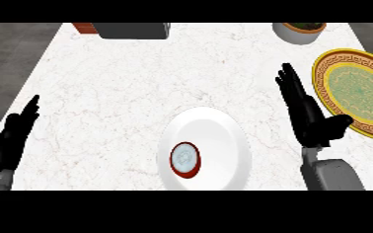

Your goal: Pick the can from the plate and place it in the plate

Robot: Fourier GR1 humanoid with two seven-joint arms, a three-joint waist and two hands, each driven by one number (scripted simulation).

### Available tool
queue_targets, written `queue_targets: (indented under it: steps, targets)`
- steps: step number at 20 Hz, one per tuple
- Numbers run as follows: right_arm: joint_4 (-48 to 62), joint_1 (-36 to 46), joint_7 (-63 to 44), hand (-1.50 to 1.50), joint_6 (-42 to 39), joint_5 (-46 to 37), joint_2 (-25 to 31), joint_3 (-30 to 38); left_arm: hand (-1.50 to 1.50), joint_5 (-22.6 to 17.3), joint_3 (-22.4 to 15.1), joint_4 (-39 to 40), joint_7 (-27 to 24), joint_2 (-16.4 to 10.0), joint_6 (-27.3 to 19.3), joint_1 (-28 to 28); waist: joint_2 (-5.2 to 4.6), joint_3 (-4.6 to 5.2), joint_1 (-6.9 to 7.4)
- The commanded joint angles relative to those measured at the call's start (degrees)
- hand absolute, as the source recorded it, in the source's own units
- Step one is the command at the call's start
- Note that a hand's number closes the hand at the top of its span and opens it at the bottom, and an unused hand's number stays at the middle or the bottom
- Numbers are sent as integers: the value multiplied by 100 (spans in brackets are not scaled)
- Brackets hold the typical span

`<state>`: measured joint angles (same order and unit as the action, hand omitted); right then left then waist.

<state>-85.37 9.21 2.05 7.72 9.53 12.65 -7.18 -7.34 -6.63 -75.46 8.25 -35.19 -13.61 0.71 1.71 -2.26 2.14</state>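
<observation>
Left robot hand rests open at bench edge, fingers up. White marble bench, grey floor beyond. Can upright on white plate, lower left part. Right robot hand open, fingers straight, beside yellow-green plate. Can's markings unreadable.

Can upright on white plate

Veined marble-look counter, smooth glossy white plate, metal-topped can, matt black hands.
</observation>
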Motion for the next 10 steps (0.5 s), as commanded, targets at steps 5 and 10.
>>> queue_targets:
  steps: [5,10]
  targets:
    - [69,1350,-84,150,-2347,678,-481,-1592,0,-412,-211,-589,-185,656,311,857,-288,221,357]
    - [1101,1655,1632,-150,-2099,-14,-656,-1379,0,-669,-293,-482,-225,1197,335,989,-305,213,73]
